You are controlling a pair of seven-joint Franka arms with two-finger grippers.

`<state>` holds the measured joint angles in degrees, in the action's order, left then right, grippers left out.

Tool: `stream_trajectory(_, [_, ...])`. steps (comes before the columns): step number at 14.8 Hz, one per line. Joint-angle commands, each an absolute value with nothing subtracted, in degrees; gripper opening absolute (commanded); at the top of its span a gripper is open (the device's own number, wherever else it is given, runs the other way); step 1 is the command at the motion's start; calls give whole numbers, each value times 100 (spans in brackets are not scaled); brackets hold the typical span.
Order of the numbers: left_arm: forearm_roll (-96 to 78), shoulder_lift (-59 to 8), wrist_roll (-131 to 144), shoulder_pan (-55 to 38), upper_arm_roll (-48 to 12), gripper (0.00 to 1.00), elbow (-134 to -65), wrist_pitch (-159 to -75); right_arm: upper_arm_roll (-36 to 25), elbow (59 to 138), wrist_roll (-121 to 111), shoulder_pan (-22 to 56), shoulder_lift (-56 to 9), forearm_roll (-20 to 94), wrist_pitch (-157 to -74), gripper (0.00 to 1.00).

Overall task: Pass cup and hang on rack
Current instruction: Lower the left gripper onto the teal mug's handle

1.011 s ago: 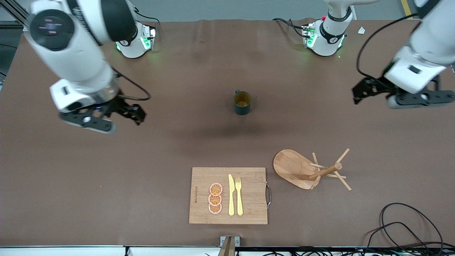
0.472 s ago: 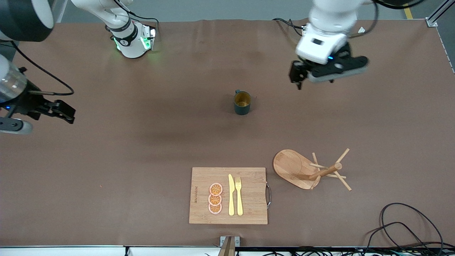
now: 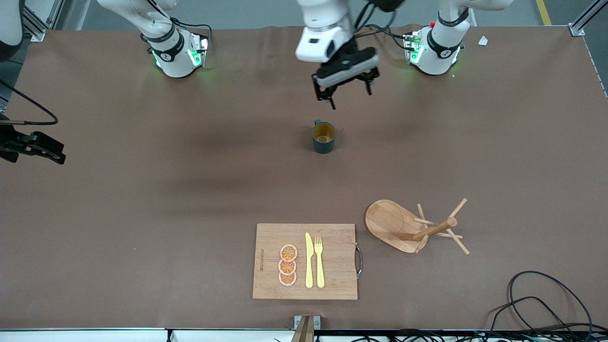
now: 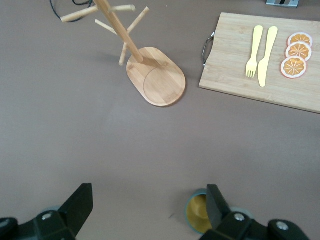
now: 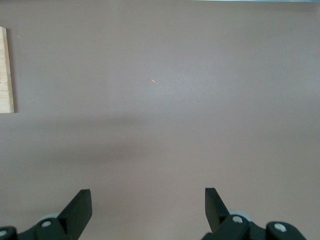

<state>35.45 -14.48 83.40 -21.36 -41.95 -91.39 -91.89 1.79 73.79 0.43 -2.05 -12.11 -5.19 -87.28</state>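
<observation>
The cup, a small dark teal mug with a yellow-orange inside, stands upright in the middle of the table. My left gripper hangs open in the air over the table between the cup and the left arm's base. In the left wrist view the cup sits by one fingertip of the open gripper, partly hidden by it. The rack, a light wooden mug tree on an oval base, stands nearer the front camera and shows in the left wrist view. My right gripper is open over the right arm's end of the table, over bare table.
A wooden cutting board with a yellow knife, a yellow fork and three orange slices lies near the front edge, beside the rack. It shows in the left wrist view, and its edge shows in the right wrist view. Black cables lie at the front corner.
My left gripper has swung from the left arm's end of the table inward to over the table by the cup. My right gripper has moved outward to the right arm's end. The cup and rack have not moved.
</observation>
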Motion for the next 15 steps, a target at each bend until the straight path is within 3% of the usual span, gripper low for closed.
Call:
stream_trajectory(1, [4287,-2028,9453,-2652,-4192,100,-9149,-9202,299,7479,-61,-316,-1125,-422,-8780,100])
stream_trajectory(10, [6599,-3936,12795,-3946,-4166,99,-9650,-9158,352,7479,-167,-272,-1116,-422,-8763,100])
stream_trajectory(15, [7022,-4087,13428,-4139,-4122,99,-10256,-9141,343,7479,-237,-281,-1108,-422,-8763,100])
